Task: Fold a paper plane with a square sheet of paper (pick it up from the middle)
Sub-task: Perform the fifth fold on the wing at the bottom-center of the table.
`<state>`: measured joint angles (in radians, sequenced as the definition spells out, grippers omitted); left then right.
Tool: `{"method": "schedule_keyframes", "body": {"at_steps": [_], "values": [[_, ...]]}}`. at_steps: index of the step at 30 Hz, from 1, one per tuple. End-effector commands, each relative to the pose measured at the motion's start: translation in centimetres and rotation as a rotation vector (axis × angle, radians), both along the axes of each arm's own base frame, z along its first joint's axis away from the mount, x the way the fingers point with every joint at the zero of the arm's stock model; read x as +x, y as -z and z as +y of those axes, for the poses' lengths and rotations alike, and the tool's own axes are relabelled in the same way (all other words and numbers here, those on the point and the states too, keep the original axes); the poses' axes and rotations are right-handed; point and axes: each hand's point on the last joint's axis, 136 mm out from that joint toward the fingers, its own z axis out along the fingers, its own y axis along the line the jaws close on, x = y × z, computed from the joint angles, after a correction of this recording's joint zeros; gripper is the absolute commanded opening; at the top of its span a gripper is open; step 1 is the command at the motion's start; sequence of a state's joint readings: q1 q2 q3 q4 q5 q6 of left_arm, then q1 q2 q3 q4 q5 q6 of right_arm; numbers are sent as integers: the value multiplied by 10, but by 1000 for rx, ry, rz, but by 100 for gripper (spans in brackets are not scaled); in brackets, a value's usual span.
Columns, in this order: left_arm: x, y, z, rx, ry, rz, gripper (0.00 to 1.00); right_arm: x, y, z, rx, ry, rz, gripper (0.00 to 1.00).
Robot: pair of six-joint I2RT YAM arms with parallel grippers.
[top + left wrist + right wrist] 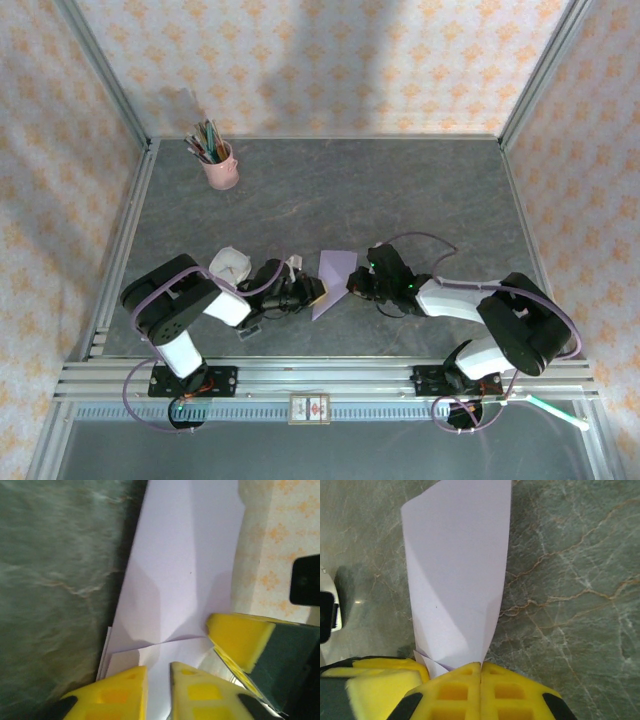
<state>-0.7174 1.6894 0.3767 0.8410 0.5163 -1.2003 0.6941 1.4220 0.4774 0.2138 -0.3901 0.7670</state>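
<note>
The lavender sheet of paper (333, 272) lies at the table's middle, folded into a long tapering wedge with creases. My right gripper (481, 666) is shut on its right edge, and the paper (455, 570) fans out from the seam between the pads. My left gripper (159, 672) stands slightly open at the paper's (180, 570) left edge, with a flap running through the narrow gap between its yellow fingers. In the top view the left gripper (315, 292) and right gripper (352, 285) face each other across the sheet. A right finger (240, 640) shows close beside the left one.
A pink cup of pens (220, 165) stands at the back left. A white crumpled object (230, 265) lies by the left arm, and a small white card (250, 327) lies below it. Metal rails (320, 378) run along the near edge, with wallpapered walls round the table.
</note>
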Motion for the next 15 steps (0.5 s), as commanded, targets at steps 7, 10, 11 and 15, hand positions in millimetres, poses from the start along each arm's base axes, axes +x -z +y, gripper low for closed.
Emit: {"method": "schedule_keyframes", "body": {"at_steps": [7,10,11,15], "values": [[-18,-26,-14,257,180,-360,33,-1,-15,1,73,108,99,0],[-21,-27,-8,349,192,-446,35,-1,-20,2,99,127,114,0],[-21,-27,-6,377,194,-474,36,-1,-22,2,104,131,116,0],[-20,-26,-1,495,214,-559,40,-3,-24,5,121,130,140,0]]}}
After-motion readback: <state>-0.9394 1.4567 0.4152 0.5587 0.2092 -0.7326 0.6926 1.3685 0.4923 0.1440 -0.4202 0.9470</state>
